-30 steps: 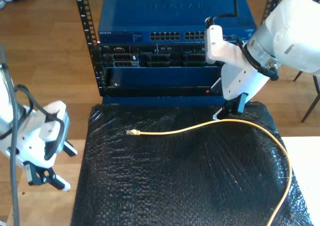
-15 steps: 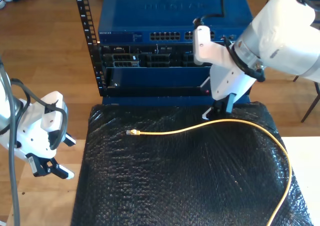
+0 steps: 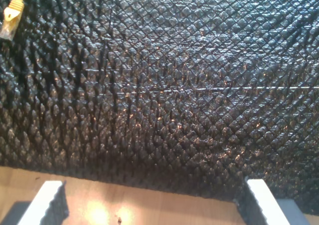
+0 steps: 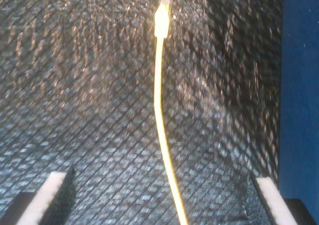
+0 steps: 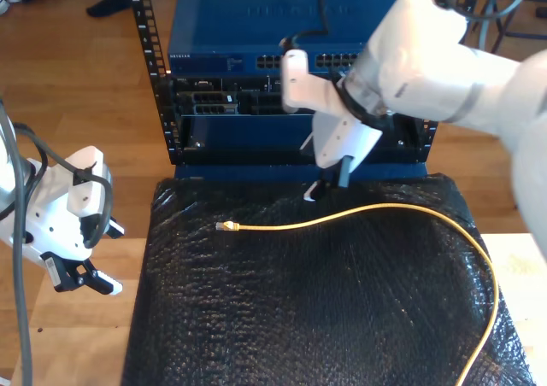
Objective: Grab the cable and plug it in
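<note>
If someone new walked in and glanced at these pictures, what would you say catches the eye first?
The yellow cable stands out, curving across the black mat with its plug lying free toward the exterior view's left. Behind the mat sits a blue network switch on a rack. My second hand hangs open over the mat's far edge, above the cable.

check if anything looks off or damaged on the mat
Nothing stands out. The yellow network cable lies loose and unkinked across the black mat, its plug intact. My second gripper is open above the cable, holding nothing.
</note>
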`<state>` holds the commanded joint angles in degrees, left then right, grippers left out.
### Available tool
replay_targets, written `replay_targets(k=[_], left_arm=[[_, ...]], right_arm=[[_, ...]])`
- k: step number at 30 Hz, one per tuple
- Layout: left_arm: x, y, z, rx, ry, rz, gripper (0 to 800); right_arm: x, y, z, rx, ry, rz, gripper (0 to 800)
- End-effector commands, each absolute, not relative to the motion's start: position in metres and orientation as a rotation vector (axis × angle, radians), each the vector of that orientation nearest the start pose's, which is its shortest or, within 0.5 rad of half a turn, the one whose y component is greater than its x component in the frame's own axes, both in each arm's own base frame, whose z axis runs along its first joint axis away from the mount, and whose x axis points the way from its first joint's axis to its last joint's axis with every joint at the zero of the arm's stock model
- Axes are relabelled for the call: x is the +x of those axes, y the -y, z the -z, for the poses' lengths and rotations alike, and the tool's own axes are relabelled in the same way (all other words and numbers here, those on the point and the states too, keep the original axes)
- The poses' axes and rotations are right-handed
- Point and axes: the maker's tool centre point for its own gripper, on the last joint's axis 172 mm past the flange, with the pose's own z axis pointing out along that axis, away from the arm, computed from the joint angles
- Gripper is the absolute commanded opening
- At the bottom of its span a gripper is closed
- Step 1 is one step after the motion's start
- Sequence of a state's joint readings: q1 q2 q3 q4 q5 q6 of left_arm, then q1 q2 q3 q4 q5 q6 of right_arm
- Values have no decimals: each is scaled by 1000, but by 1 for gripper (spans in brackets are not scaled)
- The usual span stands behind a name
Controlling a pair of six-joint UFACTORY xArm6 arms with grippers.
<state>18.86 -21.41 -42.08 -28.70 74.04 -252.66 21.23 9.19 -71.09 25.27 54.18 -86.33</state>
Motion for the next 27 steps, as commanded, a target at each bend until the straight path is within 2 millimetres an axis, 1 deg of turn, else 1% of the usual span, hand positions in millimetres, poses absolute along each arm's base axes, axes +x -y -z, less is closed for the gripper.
replay_targets(k=[4,8,12,15,18,22,24,27], left_arm=[[344,3,-213,-2699,-2183,585,799],[345,3,-214,-2693,-2183,589,799],[346,2,-215,-2689,-2179,590,799],[347,2,-215,-2690,-2179,593,799],[346,2,-215,-2694,-2177,591,799],[346,2,-214,-2695,-2178,590,799],[346,2,-214,-2697,-2176,590,799],[346,2,-214,-2697,-2176,590,799]], right_arm=[[490,-286,-199,2260,-2475,-513,799],[486,-295,-195,2259,-2487,-501,799],[488,-309,-188,2257,-2489,-497,799],[490,-311,-187,2298,-2447,-503,799],[492,-311,-185,2301,-2433,-512,799],[484,-326,-179,2274,-2458,-508,799],[484,-328,-173,2303,-2439,-493,799],[487,-328,-173,2335,-2401,-499,800]])
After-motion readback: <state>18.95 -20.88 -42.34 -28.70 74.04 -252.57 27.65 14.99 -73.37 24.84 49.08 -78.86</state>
